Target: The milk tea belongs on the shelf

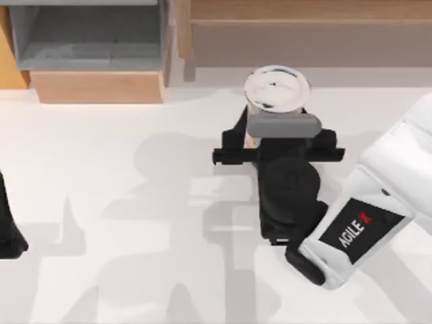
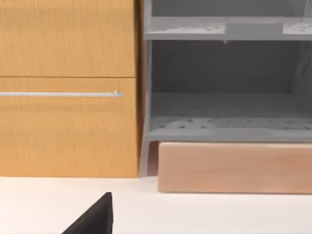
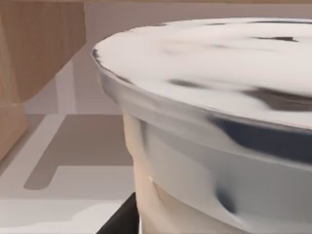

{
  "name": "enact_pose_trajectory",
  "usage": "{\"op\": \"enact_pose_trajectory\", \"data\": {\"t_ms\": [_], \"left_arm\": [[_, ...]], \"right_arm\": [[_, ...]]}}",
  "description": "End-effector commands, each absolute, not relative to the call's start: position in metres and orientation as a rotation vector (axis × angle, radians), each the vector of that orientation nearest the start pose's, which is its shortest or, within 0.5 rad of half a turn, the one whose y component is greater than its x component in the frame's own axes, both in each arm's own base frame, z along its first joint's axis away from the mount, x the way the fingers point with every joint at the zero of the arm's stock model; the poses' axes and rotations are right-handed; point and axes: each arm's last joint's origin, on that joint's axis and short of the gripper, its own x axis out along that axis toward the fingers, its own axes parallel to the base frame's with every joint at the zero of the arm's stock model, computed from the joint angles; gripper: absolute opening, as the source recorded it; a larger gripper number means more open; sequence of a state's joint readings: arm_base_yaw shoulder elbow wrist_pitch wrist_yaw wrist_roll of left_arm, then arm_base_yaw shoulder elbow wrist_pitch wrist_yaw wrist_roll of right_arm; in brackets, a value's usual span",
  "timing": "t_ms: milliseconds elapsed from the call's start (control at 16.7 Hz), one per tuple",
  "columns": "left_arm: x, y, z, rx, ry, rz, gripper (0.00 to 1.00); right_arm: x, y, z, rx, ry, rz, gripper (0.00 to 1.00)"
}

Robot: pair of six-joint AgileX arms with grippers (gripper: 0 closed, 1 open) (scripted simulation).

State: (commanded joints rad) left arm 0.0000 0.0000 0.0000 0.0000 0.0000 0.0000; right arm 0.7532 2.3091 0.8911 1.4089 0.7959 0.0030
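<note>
Your right gripper point(image 1: 277, 138) sits at the milk tea point(image 1: 276, 90), near the back of the table point(image 1: 135, 223) and right of centre in the top view. One black finger point(image 1: 237, 128) runs along the cup's left side. The other side is hidden under the grey wrist block, so you can't tell whether the jaws are clamped on the cup or just flanking it. Contact isn't resolvable either.

The right wrist view puts the cup point(image 3: 195, 146) right up against the camera: white lid on top, clear wall below it, beige drink behind that wall. A black finger edge point(image 3: 119, 222) sits just beside the cup's wall low down. The cup stands upright, lid facing up in the top view. Its base is hidden by the gripper, so you can't confirm whether it rests on the table.

Behind the cup along the back edge is a long wooden unit point(image 1: 304, 34). The grey shelf point(image 1: 91, 34) on its wooden base point(image 1: 98, 86) is at back left, well apart from the cup. In the left wrist view you see that shelf point(image 2: 226, 112) as two grey tiers, with an orange cabinet point(image 2: 68, 97) and its metal handle point(image 2: 61, 94) just beside it.

Your left arm point(image 1: 10, 229) is parked at the table's left edge. A black finger tip point(image 2: 95, 219) pokes into the left wrist view; can't tell its jaw state.
</note>
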Motion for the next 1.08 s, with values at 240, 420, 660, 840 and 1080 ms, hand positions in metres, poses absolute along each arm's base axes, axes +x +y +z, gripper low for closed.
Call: {"op": "enact_pose_trajectory", "data": {"t_ms": [240, 420, 660, 840, 1080], "left_arm": [[0.1057, -0.0012, 0.1600, 0.000, 0.000, 0.000, 1.00], [0.1057, -0.0012, 0.1600, 0.000, 0.000, 0.000, 1.00], [0.1057, -0.0012, 0.1600, 0.000, 0.000, 0.000, 1.00], [0.1057, -0.0012, 0.1600, 0.000, 0.000, 0.000, 1.00], [0.1057, -0.0012, 0.1600, 0.000, 0.000, 0.000, 1.00]], "right_arm": [[0.2969, 0.2527, 0.0607, -0.012, -0.002, -0.016, 0.32], [0.2969, 0.2527, 0.0607, -0.012, -0.002, -0.016, 0.10], [0.2969, 0.2527, 0.0607, -0.012, -0.002, -0.016, 0.00], [0.2969, 0.2527, 0.0607, -0.012, -0.002, -0.016, 0.00], [0.2963, 0.2532, 0.0623, -0.009, -0.003, -0.014, 0.00]]}}
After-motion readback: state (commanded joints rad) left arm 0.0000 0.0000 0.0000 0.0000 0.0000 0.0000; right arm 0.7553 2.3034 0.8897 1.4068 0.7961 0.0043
